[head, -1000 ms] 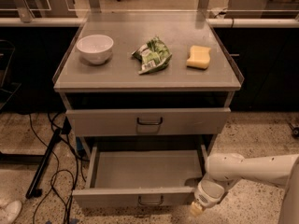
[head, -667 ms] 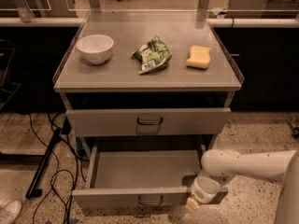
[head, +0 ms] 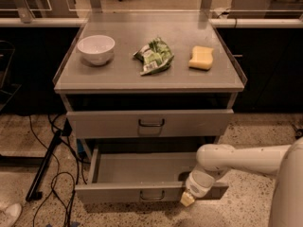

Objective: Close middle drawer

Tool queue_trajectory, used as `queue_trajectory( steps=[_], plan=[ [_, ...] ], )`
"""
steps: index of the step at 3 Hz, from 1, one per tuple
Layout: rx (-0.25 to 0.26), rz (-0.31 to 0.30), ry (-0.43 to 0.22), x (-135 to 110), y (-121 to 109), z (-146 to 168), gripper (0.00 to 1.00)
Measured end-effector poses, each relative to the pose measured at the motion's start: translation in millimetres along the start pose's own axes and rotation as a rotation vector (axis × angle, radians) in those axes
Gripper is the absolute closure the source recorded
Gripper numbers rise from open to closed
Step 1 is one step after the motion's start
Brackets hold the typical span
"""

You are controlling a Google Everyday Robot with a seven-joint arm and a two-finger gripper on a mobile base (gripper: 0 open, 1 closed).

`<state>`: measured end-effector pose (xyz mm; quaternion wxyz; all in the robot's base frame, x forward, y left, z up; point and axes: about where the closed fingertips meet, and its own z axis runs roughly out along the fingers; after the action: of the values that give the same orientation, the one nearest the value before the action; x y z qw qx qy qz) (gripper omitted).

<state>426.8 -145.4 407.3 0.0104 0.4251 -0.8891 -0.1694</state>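
Observation:
The middle drawer (head: 118, 193) is a wide, shallow grey metal drawer. It stands pulled far out of the cabinet, with its inside bare and a small dark loop handle (head: 152, 196) at the centre of its low front. My gripper (head: 187, 198) is on a white arm (head: 246, 159) that reaches in from the right. Its yellowish tip is against the right part of the drawer's front, to the right of the handle. The taller-fronted top drawer (head: 104, 123) above is nearly shut. The lowest drawer is hidden.
The cabinet top (head: 118, 77) holds a white bowl (head: 96, 48), a green snack bag (head: 154, 56) and a yellow sponge (head: 201, 57). Black cables (head: 57, 174) and a dark pole (head: 43, 169) lie on the speckled floor at the left. A shoe (head: 8, 213) is at the bottom left.
My gripper has moved left and up, from below the drawer's right corner onto its front. The drawer has moved slightly inward.

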Motion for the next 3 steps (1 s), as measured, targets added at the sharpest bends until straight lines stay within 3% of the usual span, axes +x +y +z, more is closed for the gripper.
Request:
queue_trajectory(
  steps=[3],
  plan=[
    [0.01, -0.04, -0.019, -25.8, -6.0, -5.3, 1.0]
  ],
)
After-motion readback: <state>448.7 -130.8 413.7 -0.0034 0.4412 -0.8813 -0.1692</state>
